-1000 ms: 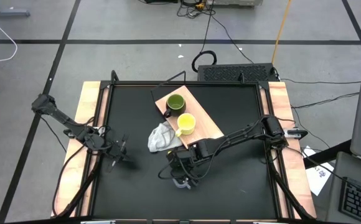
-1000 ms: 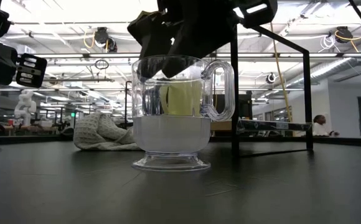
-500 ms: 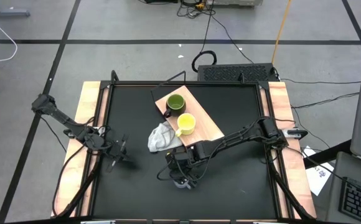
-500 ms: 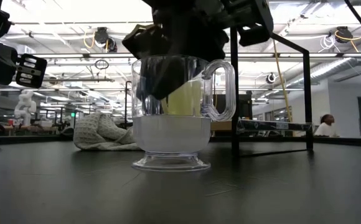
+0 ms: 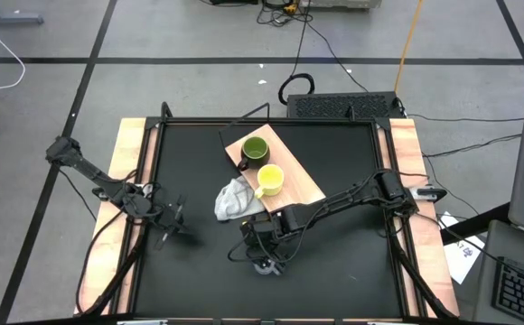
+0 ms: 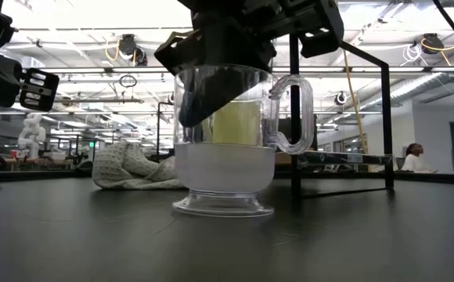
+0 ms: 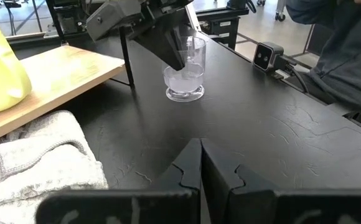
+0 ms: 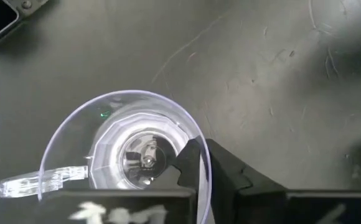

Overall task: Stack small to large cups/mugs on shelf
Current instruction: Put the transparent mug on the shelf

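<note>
the right tool [image 8: 199,168] is pinched together on the rim of the clear glass cup [image 6: 225,145], one finger inside the bowl and one outside, with the cup standing on the black surface [image 5: 334,262] at about 6 o'clock from the shelf [image 5: 303,176]. the dark green mug [image 5: 254,150] and the bright yellow mug [image 5: 270,180] sit side by side on the shelf, the yellow one at 5 o'clock from the green, and a white cloth [image 5: 235,199] lies just beside the shelf's near edge. the left tool [image 7: 200,163] waits well off toward 9 o'clock, its fingers together. to do this lift well, i judge the cup should rise straight and stay level, since a rim pinch on smooth plastic may slip or swing; clear the shelf's edge before moving across.
</note>
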Robot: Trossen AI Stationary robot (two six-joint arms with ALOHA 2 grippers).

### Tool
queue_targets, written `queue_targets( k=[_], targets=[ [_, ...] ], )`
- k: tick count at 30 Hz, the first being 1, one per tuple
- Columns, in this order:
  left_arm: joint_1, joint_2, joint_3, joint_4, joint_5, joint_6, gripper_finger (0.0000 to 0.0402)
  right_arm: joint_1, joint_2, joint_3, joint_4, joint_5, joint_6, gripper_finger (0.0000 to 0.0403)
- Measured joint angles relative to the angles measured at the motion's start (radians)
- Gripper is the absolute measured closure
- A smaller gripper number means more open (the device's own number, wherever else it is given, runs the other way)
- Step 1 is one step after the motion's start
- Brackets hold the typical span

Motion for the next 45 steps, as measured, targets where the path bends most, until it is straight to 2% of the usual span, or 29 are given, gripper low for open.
queue_targets(
  k=[18,42,45],
  targets=[
    [0.000,0.000,0.001,-0.003,-0.002,0.000,0.0394,-0.030,-0.040,0.055,-0.042,0.001,0.343,0.0402],
    [0.000,0.000,0.001,-0.003,-0.006,-0.006,0.0394,-0.032,-0.040,0.058,-0.045,0.000,0.383,0.0403],
    [0.000,0.000,0.001,-0.003,-0.007,-0.007,0.0394,-0.032,-0.040,0.058,-0.022,0.004,0.432,0.0403]
  ],
)
